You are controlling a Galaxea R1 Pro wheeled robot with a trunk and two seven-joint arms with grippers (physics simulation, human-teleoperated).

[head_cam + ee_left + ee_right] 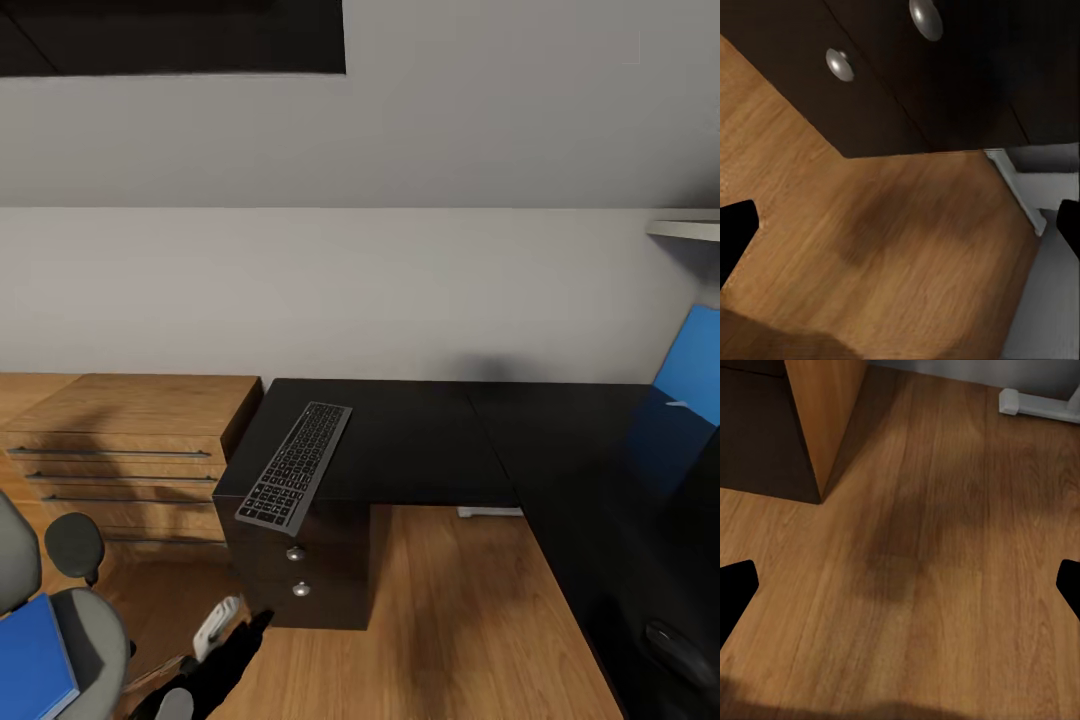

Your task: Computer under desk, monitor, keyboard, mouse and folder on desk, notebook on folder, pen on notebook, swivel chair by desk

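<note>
Keyboard on black desk, lying diagonal at desk's left end, near front edge, one corner poking a bit over edge above drawer unit. Two round silver knobs on drawer fronts, one above other. Desk L-shaped, running right then toward camera along right side of head view. Blue back panel upright at far right, reflected in glossy top. Grey shelf edge high on wall at right.

Swivel chair at bottom left of head view, well apart from desk w/ floor between; grey padding, black armrest. Blue folder flat on seat, lighter blue edge showing on right side.

Light-wood dresser left of desk, touching or just beside drawer unit, can't tell which. Wood floor under all. White desk foot on floor below desk, by wall.

Left arm low in head view, dark w/ white part, just in front of drawer unit. Left gripper hangs over bare floor near drawer unit base; fingers wide apart, nothing between. Right gripper over bare floor too, near corner of a wood panel; fingers wide apart, holding nothing.
</note>
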